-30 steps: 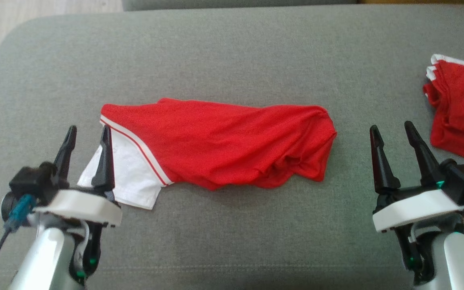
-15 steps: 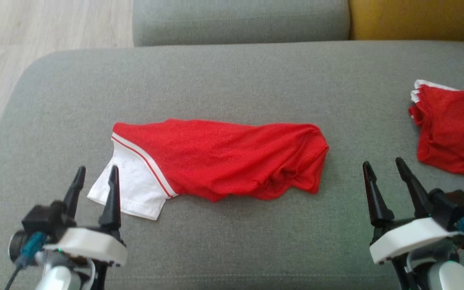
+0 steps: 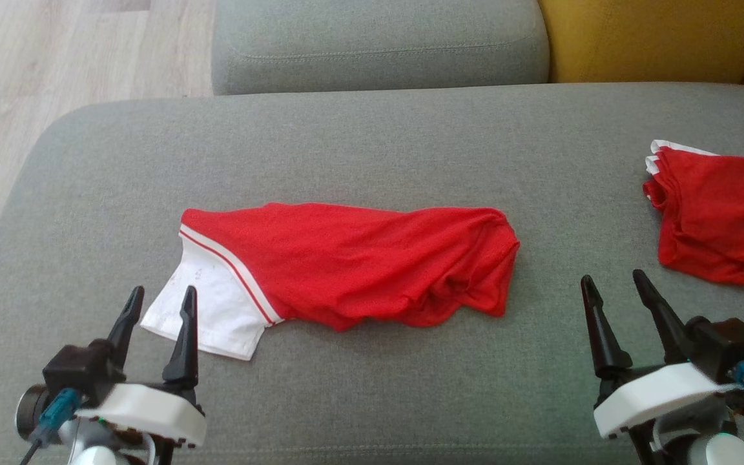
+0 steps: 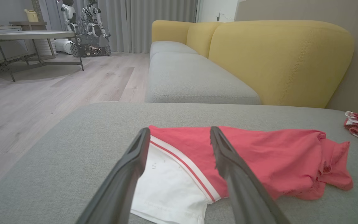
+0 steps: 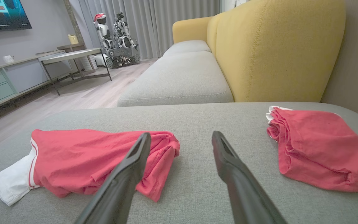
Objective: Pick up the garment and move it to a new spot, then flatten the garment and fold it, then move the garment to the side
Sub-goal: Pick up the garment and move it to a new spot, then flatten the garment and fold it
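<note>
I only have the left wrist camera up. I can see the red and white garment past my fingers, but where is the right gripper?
Observer: The right gripper is open, off the garment's bunched red end, with bare cushion between them.
Operator: And the red scrap at my right edge?
Observer: That is a second red garment, a whole folded pile with white edges at one corner, lying ahead and to the right of the right gripper.

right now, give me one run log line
left gripper: open, empty | right gripper: open, empty | garment: bunched on cushion, not gripped
</note>
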Available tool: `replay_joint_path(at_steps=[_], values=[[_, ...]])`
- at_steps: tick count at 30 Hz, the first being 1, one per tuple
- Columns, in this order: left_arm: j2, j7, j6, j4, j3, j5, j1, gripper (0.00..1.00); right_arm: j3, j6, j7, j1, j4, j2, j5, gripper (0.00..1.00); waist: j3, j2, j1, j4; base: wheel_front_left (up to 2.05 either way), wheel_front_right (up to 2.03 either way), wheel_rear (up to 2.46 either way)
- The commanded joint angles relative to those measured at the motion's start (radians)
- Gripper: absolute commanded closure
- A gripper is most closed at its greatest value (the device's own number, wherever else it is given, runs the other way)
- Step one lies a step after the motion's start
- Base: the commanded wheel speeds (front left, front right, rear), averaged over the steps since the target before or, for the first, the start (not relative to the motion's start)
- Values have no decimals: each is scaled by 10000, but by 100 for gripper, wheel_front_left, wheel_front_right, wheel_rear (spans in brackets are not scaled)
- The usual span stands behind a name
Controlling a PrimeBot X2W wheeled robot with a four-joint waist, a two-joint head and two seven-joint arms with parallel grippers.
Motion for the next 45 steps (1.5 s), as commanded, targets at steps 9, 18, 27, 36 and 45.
replay_joint_path(at_steps=[9,18,27,36,45], values=[[340,16,161,-435,315,62,-347,0,254,-7,-8,-313,-387,-52,52,0,25,0,1,42,0,0,0],[370,20,164,-482,280,14,-401,0,226,-7,-33,-345,-377,-52,45,0,89,0,1,55,0,0,0],[374,-2,64,-641,195,44,-906,0,1397,-7,232,-781,414,-52,-160,0,786,0,1,354,0,0,0],[67,-274,-391,-318,17,134,-2069,0,3072,-7,145,-2413,3225,-55,-762,0,2112,0,1,1158,0,0,0],[-126,-391,-630,-9,229,234,-2524,0,3557,-7,-87,-3706,5241,-163,-1345,85,2635,0,1,1236,0,0,0]])
